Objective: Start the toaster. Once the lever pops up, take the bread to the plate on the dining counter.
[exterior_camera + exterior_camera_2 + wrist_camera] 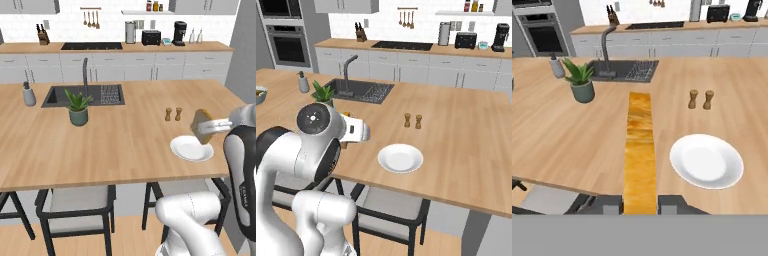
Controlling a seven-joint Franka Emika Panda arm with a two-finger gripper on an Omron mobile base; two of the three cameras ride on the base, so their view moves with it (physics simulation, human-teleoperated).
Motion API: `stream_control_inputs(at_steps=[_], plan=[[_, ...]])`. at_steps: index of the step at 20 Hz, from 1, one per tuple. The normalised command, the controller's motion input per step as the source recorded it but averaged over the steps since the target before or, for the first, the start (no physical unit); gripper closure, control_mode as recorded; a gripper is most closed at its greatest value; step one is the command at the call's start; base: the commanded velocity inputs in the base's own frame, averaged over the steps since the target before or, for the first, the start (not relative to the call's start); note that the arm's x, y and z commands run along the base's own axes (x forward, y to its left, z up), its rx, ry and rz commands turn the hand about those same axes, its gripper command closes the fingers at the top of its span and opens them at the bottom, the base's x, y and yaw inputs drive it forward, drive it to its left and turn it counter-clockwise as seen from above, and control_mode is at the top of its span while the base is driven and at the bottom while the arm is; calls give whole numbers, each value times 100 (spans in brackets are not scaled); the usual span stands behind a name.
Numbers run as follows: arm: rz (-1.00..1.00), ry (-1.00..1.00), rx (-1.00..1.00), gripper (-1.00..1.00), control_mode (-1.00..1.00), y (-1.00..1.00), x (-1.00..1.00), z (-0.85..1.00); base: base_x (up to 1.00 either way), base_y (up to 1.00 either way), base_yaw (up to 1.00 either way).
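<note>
End effector (640, 204) clamped on toast slice (640, 150), edge-on at frame centre, above worktop (572, 140), left of white plate (707, 161). Judged light, stiff, crumbly: grip flat faces, gently.

White tiled wall (70, 27), grey cabinets (125, 67) w/ wood top, black chairs (75, 210), wall oven (288, 45) on left.
</note>
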Motion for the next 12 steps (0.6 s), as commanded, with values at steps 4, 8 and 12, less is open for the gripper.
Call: stream_control_inputs(at_steps=[4, 8, 12], plan=[[10, 9, 13, 100, -100, -70, 63, -14, 0, 0, 0], [0, 9, 3, 100, -100, -36, 88, -43, 0, 0, 0], [0, 23, 1, 100, -100, -17, 70, -73, 0, 0, 0]])
